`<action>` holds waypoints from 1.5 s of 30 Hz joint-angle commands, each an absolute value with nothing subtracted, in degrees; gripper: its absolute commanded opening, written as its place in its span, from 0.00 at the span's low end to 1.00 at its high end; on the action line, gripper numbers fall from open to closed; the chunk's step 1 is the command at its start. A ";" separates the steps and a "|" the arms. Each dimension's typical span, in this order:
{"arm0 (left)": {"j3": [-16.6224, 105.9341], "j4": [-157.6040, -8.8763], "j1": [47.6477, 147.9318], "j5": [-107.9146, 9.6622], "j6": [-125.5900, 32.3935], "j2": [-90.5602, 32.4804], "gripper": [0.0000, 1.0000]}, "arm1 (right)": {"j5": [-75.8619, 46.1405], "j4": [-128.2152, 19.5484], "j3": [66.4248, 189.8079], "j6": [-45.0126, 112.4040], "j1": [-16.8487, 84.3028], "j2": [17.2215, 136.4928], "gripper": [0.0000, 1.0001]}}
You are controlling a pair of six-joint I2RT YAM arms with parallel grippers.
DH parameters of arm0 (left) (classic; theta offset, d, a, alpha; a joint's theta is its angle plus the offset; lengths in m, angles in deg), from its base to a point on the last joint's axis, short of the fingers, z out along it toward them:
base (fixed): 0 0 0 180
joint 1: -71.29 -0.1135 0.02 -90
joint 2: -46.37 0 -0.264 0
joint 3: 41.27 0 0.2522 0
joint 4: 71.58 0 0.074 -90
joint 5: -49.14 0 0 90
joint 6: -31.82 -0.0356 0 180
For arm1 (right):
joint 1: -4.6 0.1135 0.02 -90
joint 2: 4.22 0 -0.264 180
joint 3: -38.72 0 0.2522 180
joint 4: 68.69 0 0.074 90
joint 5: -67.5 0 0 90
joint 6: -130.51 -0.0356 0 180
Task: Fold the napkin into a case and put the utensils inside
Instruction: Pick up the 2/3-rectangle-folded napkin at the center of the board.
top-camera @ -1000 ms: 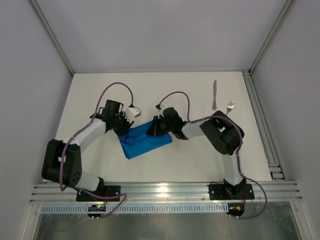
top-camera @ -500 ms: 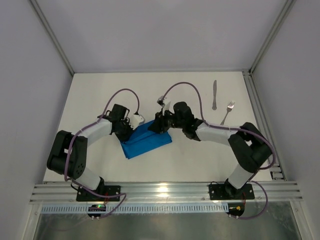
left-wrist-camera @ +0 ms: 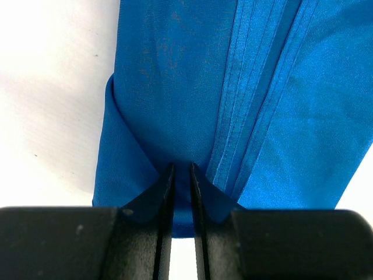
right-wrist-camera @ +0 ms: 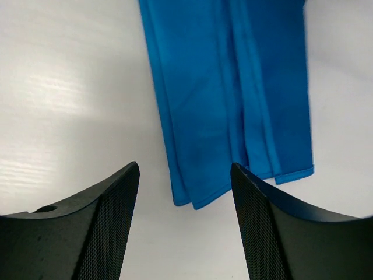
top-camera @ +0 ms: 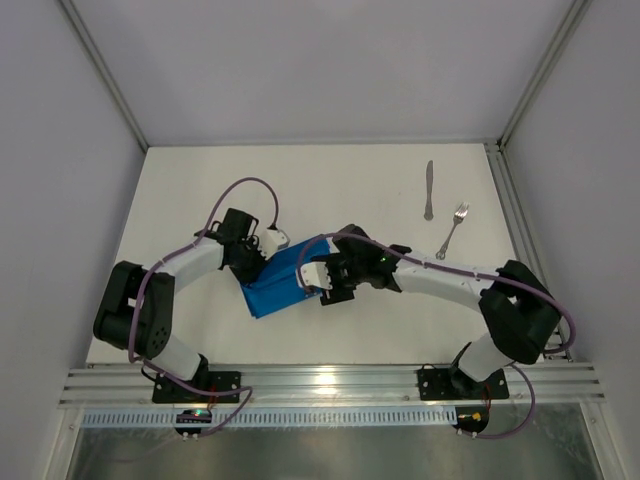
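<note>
two utensils lie out on the bare white table (top-camera: 350, 180), well apart from the cloth: the knife (top-camera: 428, 190) far right and pointing away from the arms, the fork (top-camera: 453, 229) just beside it, nearer and tilted. both are small in the top view and their detail is hard to read.

the napkin (top-camera: 280, 285) sits mid-table, folded into a narrow bright blue strip lying on a diagonal. several stacked pleats run along its length in the left wrist view. whether the folds form an open pocket, i cannot tell from any view.

the left gripper (left-wrist-camera: 181, 166) is at the strip's left end, its fingers (left-wrist-camera: 157, 204) drawn almost together and pinching a ridge of the blue cloth between them. the right gripper (right-wrist-camera: 183, 167) hangs over the other end with its textured pads (right-wrist-camera: 105, 221) spread wide and nothing between them. past them, the strip's squared end lies flat on the table.

from above, both wrists cover the ends of the cloth, so neither set of fingertips shows there. the left wrist view cuts the cloth off at its top and right edges. the right wrist view cuts it off at the top and is slightly blurred.
</note>
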State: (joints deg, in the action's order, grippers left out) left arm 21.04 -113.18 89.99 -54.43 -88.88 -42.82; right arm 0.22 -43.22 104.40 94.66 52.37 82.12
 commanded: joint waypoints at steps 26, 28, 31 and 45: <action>20.30 -113.82 90.01 -58.00 -90.79 -43.55 0.17 | -16.35 -23.20 116.12 113.20 53.47 101.78 0.18; 20.21 -114.00 90.01 -58.00 -90.79 -43.63 0.17 | -15.04 -23.29 115.68 112.50 53.64 100.81 0.05; 20.21 -114.52 90.01 -58.44 -91.14 -43.46 0.17 | -11.00 -23.47 114.45 110.04 53.64 98.09 0.04; 17.32 -115.32 91.24 -54.23 -97.99 -42.23 0.17 | 7.63 -16.79 122.26 96.42 50.05 96.76 0.04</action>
State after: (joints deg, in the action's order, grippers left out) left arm 20.04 -113.18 90.60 -57.07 -94.95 -42.19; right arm 1.55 -18.35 118.15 101.06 52.02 95.85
